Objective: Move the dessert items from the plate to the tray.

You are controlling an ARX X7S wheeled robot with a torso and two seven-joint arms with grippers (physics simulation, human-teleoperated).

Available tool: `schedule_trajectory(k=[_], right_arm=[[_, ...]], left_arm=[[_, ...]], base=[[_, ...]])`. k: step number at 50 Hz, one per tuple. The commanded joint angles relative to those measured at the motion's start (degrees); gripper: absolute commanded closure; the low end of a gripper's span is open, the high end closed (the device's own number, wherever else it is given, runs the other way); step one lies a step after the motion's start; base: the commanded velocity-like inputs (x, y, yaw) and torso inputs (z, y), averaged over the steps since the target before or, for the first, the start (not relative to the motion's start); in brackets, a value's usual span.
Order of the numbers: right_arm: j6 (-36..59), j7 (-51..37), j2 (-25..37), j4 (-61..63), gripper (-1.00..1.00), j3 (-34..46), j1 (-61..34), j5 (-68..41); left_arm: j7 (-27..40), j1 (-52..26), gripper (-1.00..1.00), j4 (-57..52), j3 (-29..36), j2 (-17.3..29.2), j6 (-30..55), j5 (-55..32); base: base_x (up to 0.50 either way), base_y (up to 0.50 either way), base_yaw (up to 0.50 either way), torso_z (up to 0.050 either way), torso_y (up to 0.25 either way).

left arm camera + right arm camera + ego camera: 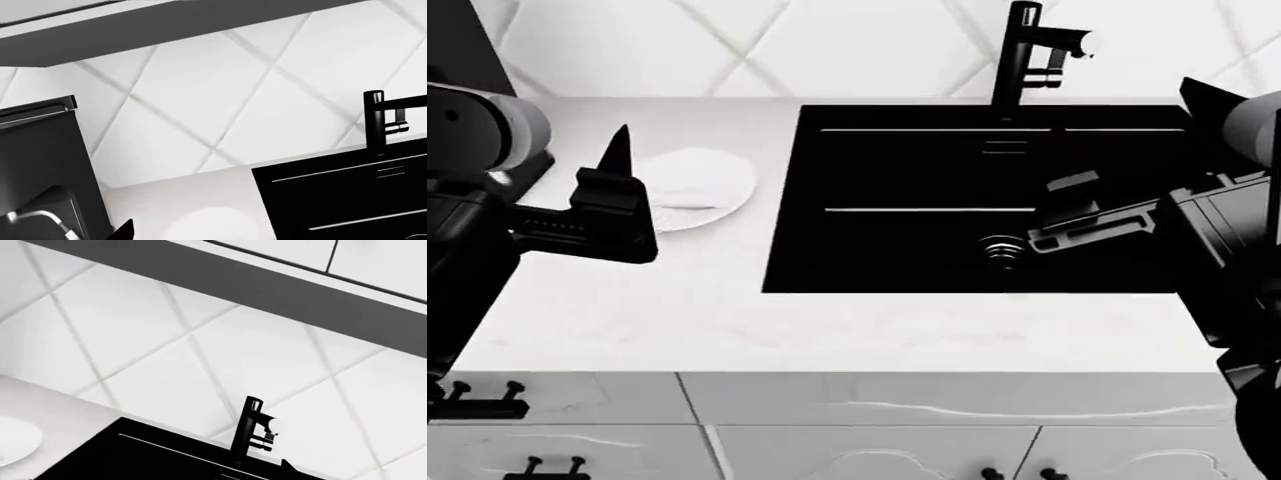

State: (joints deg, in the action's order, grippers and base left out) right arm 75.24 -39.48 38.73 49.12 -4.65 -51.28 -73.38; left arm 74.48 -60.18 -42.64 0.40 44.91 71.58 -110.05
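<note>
Beside the plate [701, 185] the left claw [607, 205] is seen, its spread untellable; the plate could be knocked if lowered blind

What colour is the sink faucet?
Black, with a pale tip on its spout; the faucet shows best in the head view.

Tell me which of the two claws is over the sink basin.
The right claw. It hangs over the black sink basin, near the drain. The left claw is instead over the white counter, beside the white plate.
</note>
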Motion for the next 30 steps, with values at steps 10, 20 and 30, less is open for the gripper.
schedule_trajectory(k=[10,20,30], right_arm=[[-2.24,-0.78,0.02,-0.8,-1.0,-1.4,1.97,-1.4],[-3.01,-0.61,0.12,-0.78,-1.0,-1.09,2.4,-1.05],[-3.53,-0.96,0.28,-0.72,-1.0,-1.01,2.72,-1.33]], left_arm=[[0.11,-0.34,-1.0,0.01,1.26,0.31,-0.96,0.24],[-0.16,-0.3,-1.0,-0.01,1.58,0.47,-1.29,0.65],[0.42,-0.76,-1.0,-0.14,2.56,0.53,-1.97,0.12]], base=[[0.19,0.15,0.0,0.0,0.0],[0.35,-0.03,0.0,0.0,0.002],[0.37,-0.04,0.0,0.0,0.0]])
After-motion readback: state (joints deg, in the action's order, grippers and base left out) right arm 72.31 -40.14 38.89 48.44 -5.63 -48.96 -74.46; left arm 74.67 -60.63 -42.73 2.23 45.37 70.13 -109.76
